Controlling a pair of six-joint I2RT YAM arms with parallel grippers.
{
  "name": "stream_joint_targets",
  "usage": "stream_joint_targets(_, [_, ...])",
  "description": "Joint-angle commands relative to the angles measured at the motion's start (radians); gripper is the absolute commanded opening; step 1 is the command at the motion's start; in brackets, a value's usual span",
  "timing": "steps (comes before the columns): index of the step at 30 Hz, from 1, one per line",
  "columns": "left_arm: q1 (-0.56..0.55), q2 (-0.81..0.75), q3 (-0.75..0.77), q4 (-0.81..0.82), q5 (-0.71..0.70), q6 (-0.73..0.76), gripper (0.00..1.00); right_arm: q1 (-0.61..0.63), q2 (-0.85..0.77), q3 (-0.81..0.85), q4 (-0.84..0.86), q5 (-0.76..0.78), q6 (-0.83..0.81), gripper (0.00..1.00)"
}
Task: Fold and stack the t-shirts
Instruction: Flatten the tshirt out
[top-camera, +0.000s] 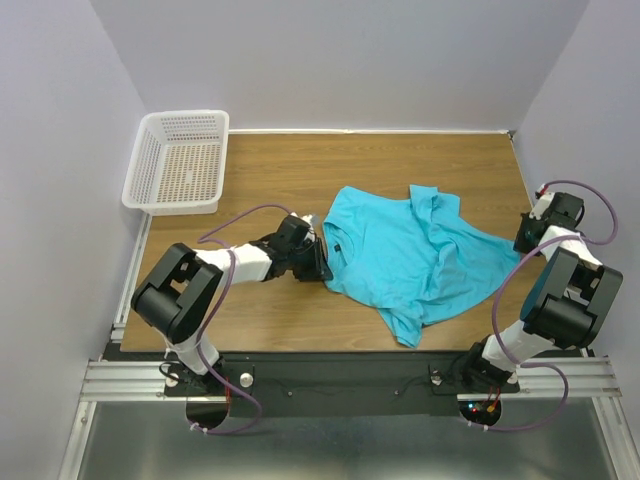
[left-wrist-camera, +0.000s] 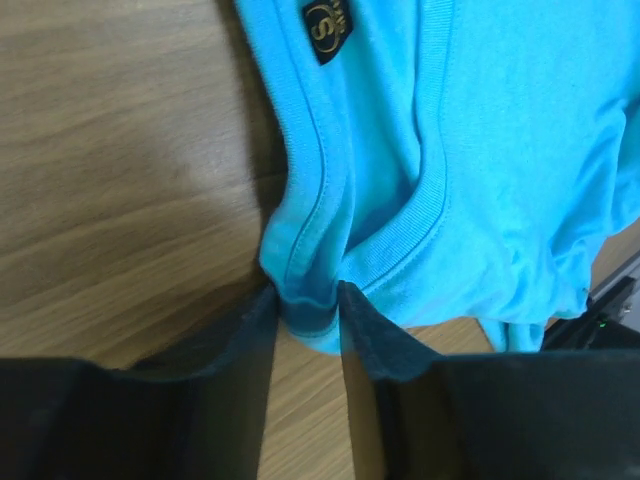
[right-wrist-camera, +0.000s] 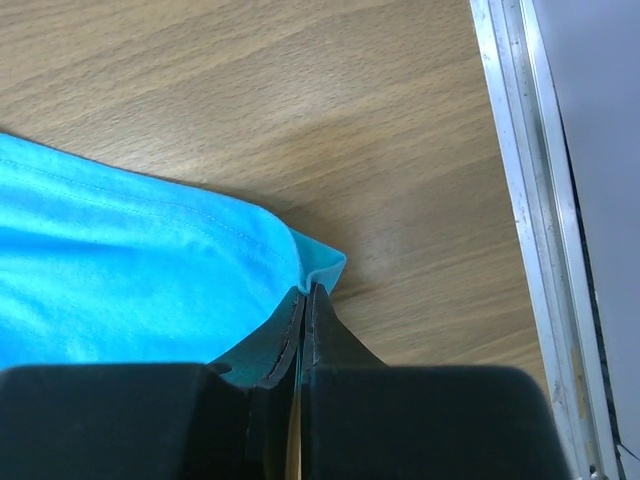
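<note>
The turquoise t-shirt (top-camera: 420, 265) is spread, rumpled rather than flat, on the wooden desk (top-camera: 270, 180) to the right of centre in the top view. Its long axis is laid roughly left to right. The collar (left-wrist-camera: 330, 190) is turned to the left, and the hem end is drawn out towards the right edge. One sleeve is pointed to the upper part of the frame and the other to the lower part.

The left arm is bent and reached in low from the lower left. The left end effector (left-wrist-camera: 305, 300) is clamped on a fold of the collar's ribbed edge, which is pressed between the two dark fingers (left-wrist-camera: 245, 340). A small dark label (left-wrist-camera: 327, 25) is seen inside the neck.

The right arm is folded back at the right edge of the desk. The right end effector (right-wrist-camera: 303, 300) is closed together, with a corner of the cloth's hemmed edge drawn up into its tips. How much fabric is caught there cannot be made out.

A white mesh basket (top-camera: 135, 180) is set at the upper left, well apart from the shirt.
</note>
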Motion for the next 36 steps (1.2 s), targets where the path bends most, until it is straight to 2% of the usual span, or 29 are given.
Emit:
stream_joint_targets(1, [-0.007,-0.003,-0.013,-0.059,-0.009,0.036,0.21,-0.003,-0.042,0.044,0.044,-0.024,0.022,0.01])
stream_joint_targets(3, [0.006,-0.035,-0.013,-0.082,-0.036,0.042,0.0,-0.003,-0.042,0.086,0.043,-0.043,0.029,0.0])
stream_joint_targets(5, [0.032,-0.07,-0.013,-0.107,-0.076,0.061,0.0,-0.003,-0.035,0.129,0.038,-0.056,0.031,0.01])
stream_joint_targets(10, [0.285,-0.263,-0.023,-0.2,-0.141,0.119,0.0,-0.005,-0.001,0.364,-0.012,-0.08,0.045,0.01])
stream_joint_targets(12, [0.395,-0.34,-0.02,-0.245,-0.153,0.159,0.0,-0.003,0.013,0.416,-0.032,-0.078,0.052,0.01])
stream_joint_targets(15, [0.485,-0.401,-0.029,-0.295,-0.132,0.202,0.0,-0.003,0.004,0.454,-0.048,-0.066,0.055,0.01])
stream_joint_targets(17, [0.503,-0.418,-0.048,-0.308,-0.109,0.208,0.0,-0.005,-0.017,0.431,-0.051,-0.052,0.052,0.0])
stream_joint_targets(21, [0.499,-0.473,-0.131,-0.3,-0.02,0.174,0.0,-0.019,-0.111,0.284,-0.051,-0.002,0.011,0.01])
stream_joint_targets(25, [0.494,-0.483,-0.16,-0.303,0.118,0.134,0.0,-0.031,-0.261,0.07,-0.095,0.002,-0.154,0.01])
stream_joint_targets(28, [0.49,-0.498,-0.164,-0.352,0.163,0.127,0.0,-0.031,-0.367,-0.033,-0.19,-0.023,-0.301,0.01])
stream_joint_targets(30, [0.488,-0.507,-0.171,-0.381,0.23,0.124,0.0,-0.031,-0.424,-0.075,-0.253,-0.009,-0.384,0.01])
stream_joint_targets(36, [0.47,-0.567,-0.204,-0.44,0.264,0.111,0.0,-0.031,-0.484,-0.163,-0.368,-0.017,-0.53,0.01])
